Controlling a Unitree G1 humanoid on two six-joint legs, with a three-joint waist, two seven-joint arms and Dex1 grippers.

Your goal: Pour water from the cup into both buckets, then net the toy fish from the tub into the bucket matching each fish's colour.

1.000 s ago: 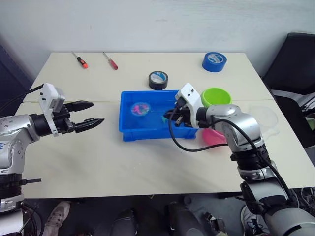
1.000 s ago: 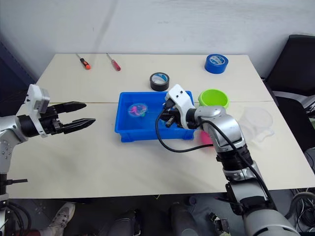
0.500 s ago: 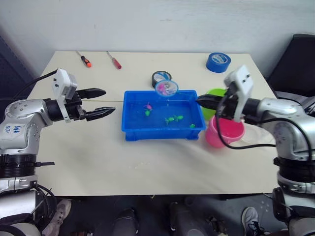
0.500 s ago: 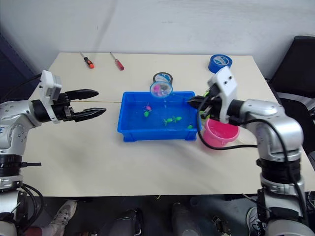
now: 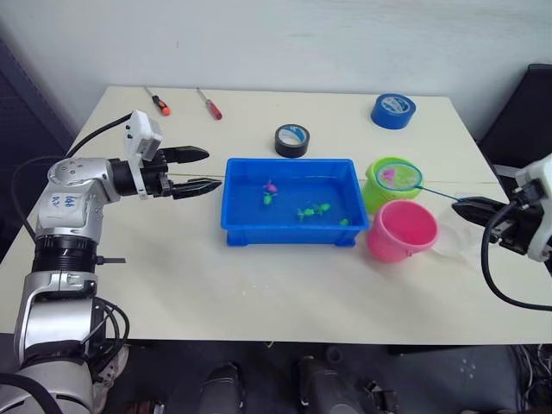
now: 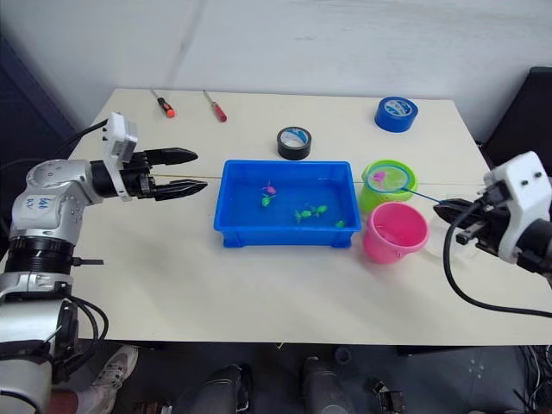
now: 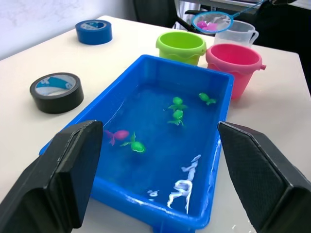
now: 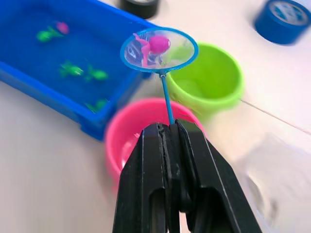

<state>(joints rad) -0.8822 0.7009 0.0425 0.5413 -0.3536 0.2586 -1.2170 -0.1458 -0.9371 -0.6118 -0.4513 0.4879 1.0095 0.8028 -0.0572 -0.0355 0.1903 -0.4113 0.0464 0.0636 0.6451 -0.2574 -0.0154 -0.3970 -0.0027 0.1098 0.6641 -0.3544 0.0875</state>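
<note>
- Head views: a cream table (image 5: 259, 285) stands against a pale wall, with the tub (image 5: 293, 237) at its middle and two tape rolls and two screwdrivers along the far side. The right gripper (image 6: 453, 210), at the right edge, is clamped on the thin handle of the net (image 5: 394, 175), whose hoop hangs over the green bucket (image 5: 376, 191) with a pink fish (image 5: 387, 175) in it. The pink bucket (image 5: 402, 231) sits just nearer, touching the green one. The risk, as I judge it: tipping now would drop a pink fish into the wrong pail; the hoop needs to come nearer first. The left gripper (image 5: 205, 170) hovers empty and spread, left of the tub.
- Left wrist view: its two fingers stand wide apart around nothing; green fish (image 7: 177, 109) and one pink fish float in the tub, and the cup (image 7: 238, 31) stands beyond the pails.
- Right wrist view: the fingers (image 8: 155, 170) pinch the handle; the hoop lies well ahead of them, over the green pail's rim, the pink pail between.
</note>
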